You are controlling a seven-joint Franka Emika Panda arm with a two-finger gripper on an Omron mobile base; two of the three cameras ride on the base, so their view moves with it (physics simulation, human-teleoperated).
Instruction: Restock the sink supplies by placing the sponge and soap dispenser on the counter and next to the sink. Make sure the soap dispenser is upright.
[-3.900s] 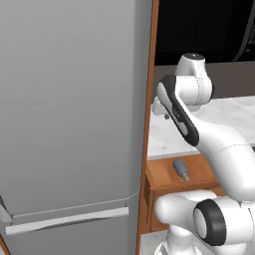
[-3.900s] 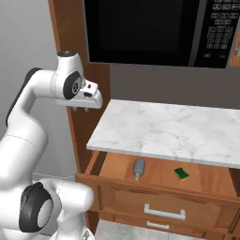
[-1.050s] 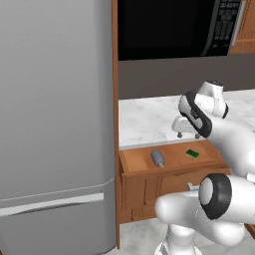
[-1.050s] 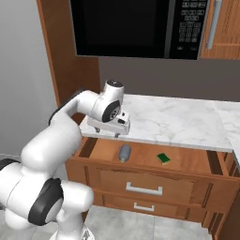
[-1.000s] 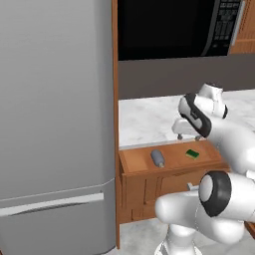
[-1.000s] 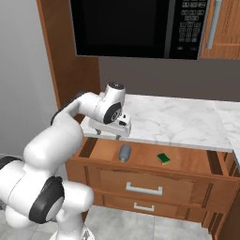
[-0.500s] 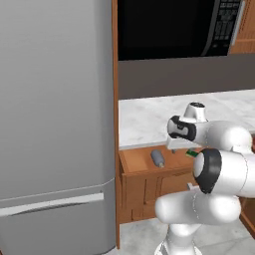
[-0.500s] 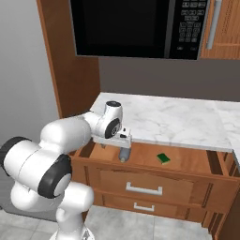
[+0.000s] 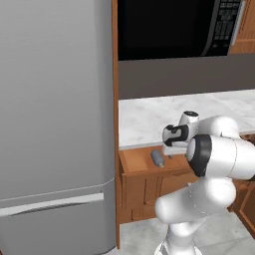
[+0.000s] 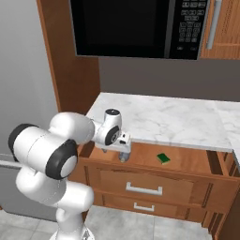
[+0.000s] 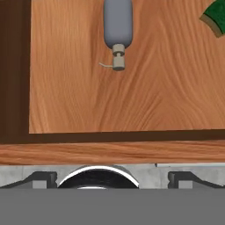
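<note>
**Kitchen drawer standing open with soap dispenser and sponge lying inside**

Kitchen cabinetry in brown wood is filling the scene, with a tall grey refrigerator standing at one side and a black microwave hanging above. Below the microwave, a white marble surface is running along the wall, and nothing is resting on the stretch that shows.

Just under that surface, the top drawer is standing pulled out. Two things are lying on its wooden floor. The soap dispenser, a grey rounded bottle, is lying on its side and not upright. In the hand view its long axis is running up and down the picture, with the pump nozzle pointing toward the drawer's front edge and the camera. The sponge is lying flat with its green layer facing up, well apart from the bottle and further along the drawer. In the hand view just a green corner of it is peeking in at the upper right.

The white robot arm is reaching forward, and its gripper is hovering over the front edge of the open drawer, pointing down. The jaws are spread as wide as they go, holding nothing and touching nothing. The bottle is lying beyond them, deeper in the drawer.

Below the open drawer, one more drawer front with a metal handle is staying closed.
</note>
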